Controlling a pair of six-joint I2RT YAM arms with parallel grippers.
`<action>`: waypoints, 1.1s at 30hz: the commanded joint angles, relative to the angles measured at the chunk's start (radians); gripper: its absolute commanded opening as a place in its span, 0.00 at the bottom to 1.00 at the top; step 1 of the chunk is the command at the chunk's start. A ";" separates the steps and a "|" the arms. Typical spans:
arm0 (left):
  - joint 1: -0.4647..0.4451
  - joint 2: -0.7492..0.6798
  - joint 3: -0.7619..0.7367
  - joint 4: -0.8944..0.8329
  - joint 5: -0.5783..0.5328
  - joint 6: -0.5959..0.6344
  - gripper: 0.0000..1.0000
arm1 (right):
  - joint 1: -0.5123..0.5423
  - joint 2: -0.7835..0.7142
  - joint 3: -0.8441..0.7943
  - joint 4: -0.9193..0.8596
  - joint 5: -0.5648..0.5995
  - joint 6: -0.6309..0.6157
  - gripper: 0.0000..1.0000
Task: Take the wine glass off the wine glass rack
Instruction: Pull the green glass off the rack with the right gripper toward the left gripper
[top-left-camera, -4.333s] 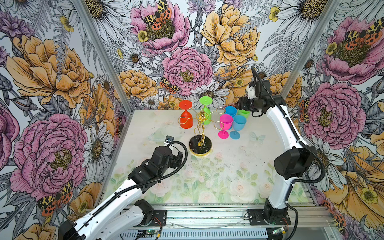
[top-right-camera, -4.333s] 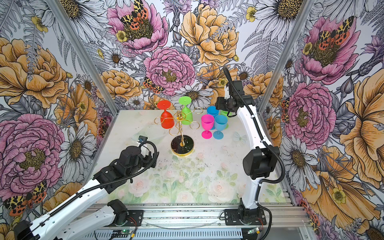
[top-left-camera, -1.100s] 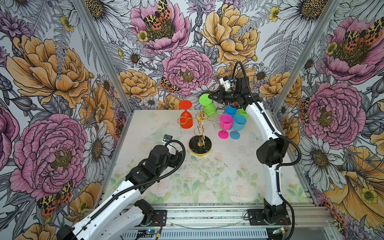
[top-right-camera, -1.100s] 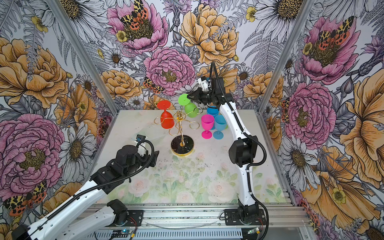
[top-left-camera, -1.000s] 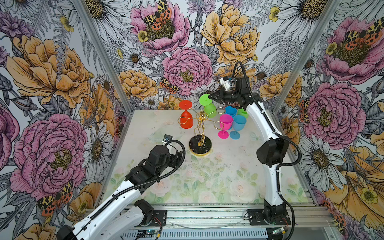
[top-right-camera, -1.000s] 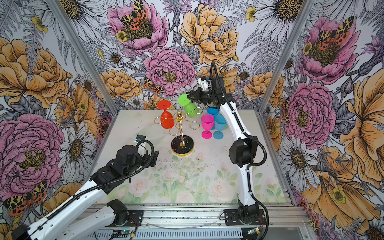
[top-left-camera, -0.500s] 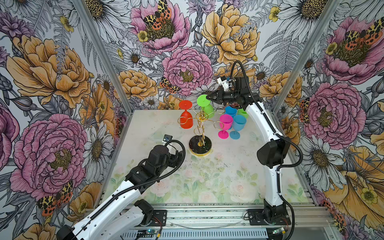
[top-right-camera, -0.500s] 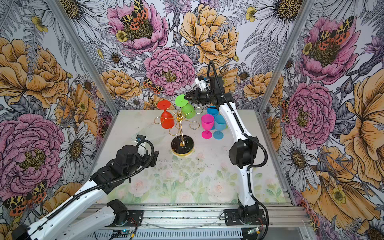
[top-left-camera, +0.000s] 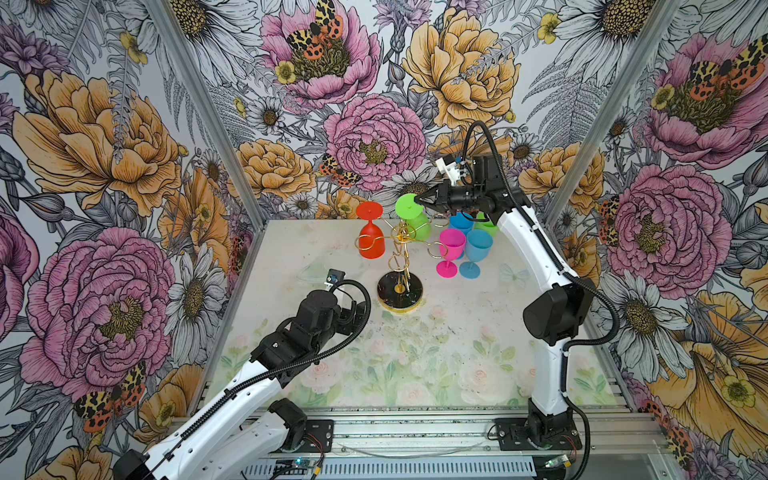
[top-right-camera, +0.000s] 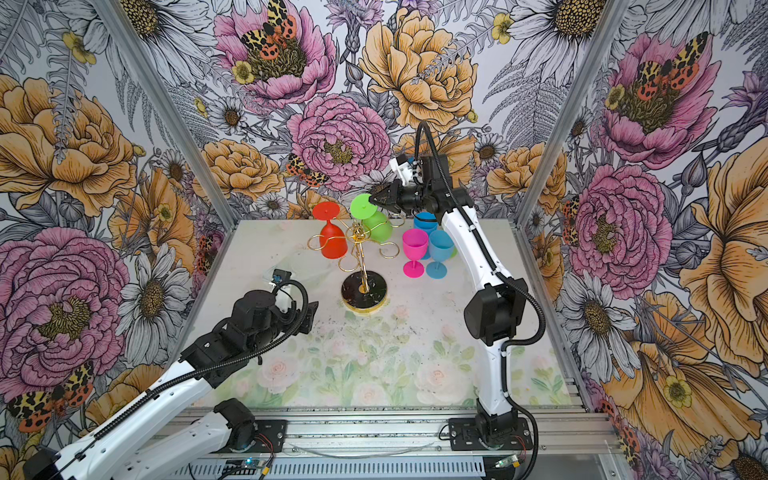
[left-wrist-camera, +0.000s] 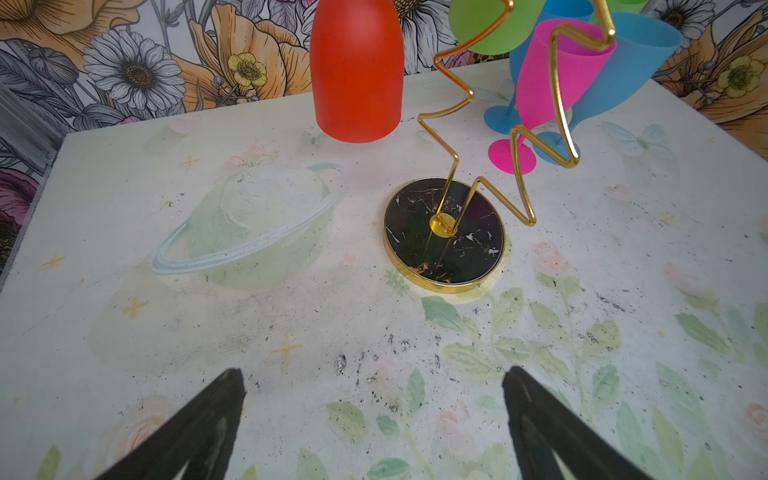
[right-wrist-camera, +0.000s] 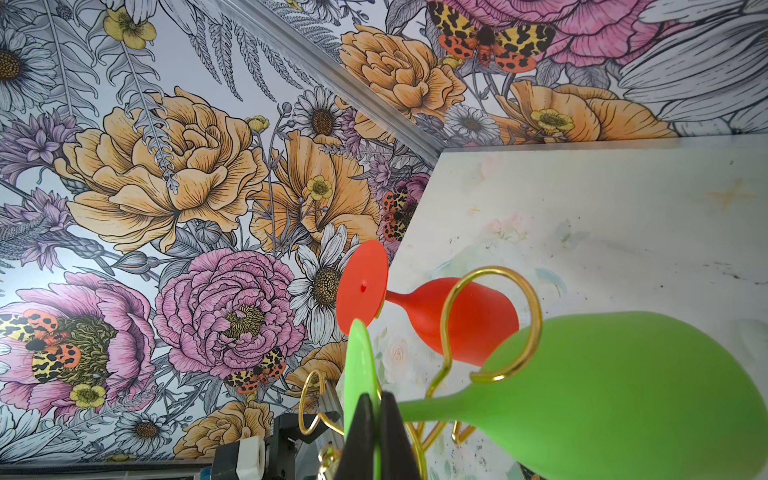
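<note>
Right wrist view: right gripper (right-wrist-camera: 376, 401) pinches the foot of the inverted lime-green wine glass (right-wrist-camera: 623, 390). Left wrist view instead shows the gold wine glass rack (left-wrist-camera: 415, 220) with its black base, beyond the spread left gripper (left-wrist-camera: 374, 376).

The black-based gold wire wine glass rack (top-left-camera: 400, 293) stands centrally on the tabletop (top-left-camera: 415, 361), nearer its far edge. A red plastic wine glass (top-left-camera: 371, 245) hangs upside down on its left side, a green plastic wine glass (top-left-camera: 419, 227) on its far side. Right of the rack, a pink plastic wine glass (top-left-camera: 451, 247) and a blue plastic wine glass (top-left-camera: 478, 248) stand side by side.
</note>
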 joint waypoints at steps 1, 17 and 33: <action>0.011 0.003 0.011 0.030 0.021 0.010 0.98 | 0.005 -0.057 -0.007 0.014 0.006 -0.022 0.00; 0.032 -0.024 0.005 0.028 0.041 -0.009 0.99 | -0.082 -0.131 -0.060 0.014 0.103 -0.079 0.00; 0.052 -0.003 0.150 0.007 0.241 -0.157 0.98 | -0.118 -0.438 -0.303 0.013 0.316 -0.260 0.00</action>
